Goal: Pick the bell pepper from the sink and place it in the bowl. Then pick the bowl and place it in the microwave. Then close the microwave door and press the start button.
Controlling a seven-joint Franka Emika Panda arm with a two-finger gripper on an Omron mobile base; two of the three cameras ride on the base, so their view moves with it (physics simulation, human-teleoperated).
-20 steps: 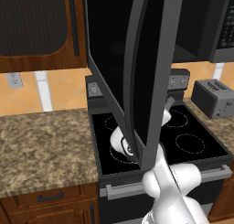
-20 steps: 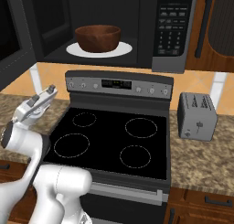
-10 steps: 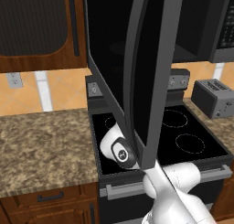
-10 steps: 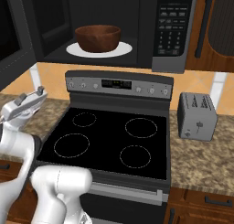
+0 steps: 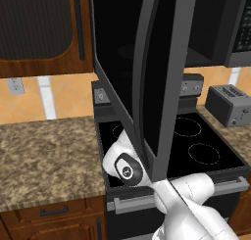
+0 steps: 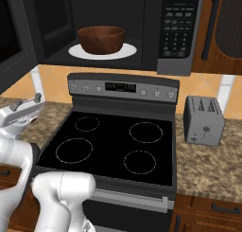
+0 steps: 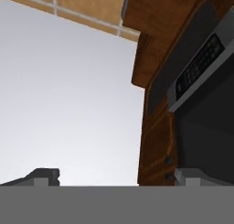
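The dark reddish-brown bowl (image 6: 101,39) sits on the white turntable (image 6: 75,51) inside the microwave (image 6: 178,32). The bell pepper is hidden from view and the sink is out of view. The microwave door (image 5: 147,77) stands swung wide open toward the cameras, and its edge shows in the right base view (image 6: 12,37). My gripper (image 6: 29,102) is at the far left of the stove, below the open door and well clear of the bowl. In the hand view its fingertips (image 7: 45,175) stand far apart with nothing between them: open and empty. That view looks up at the microwave's keypad (image 7: 196,65).
Below the microwave is a black glass cooktop (image 6: 113,146). A grey toaster (image 6: 204,120) stands on the granite counter to its right. Speckled counter (image 5: 49,156) stretches to the left, under a brown wood cabinet (image 5: 44,33). The open door reaches out over the stove's left part.
My hand has drifted slightly left and away from the microwave, and the arm's elbow has sunk lower toward the cameras. The bowl and the door have not moved. The jaws have stayed open.
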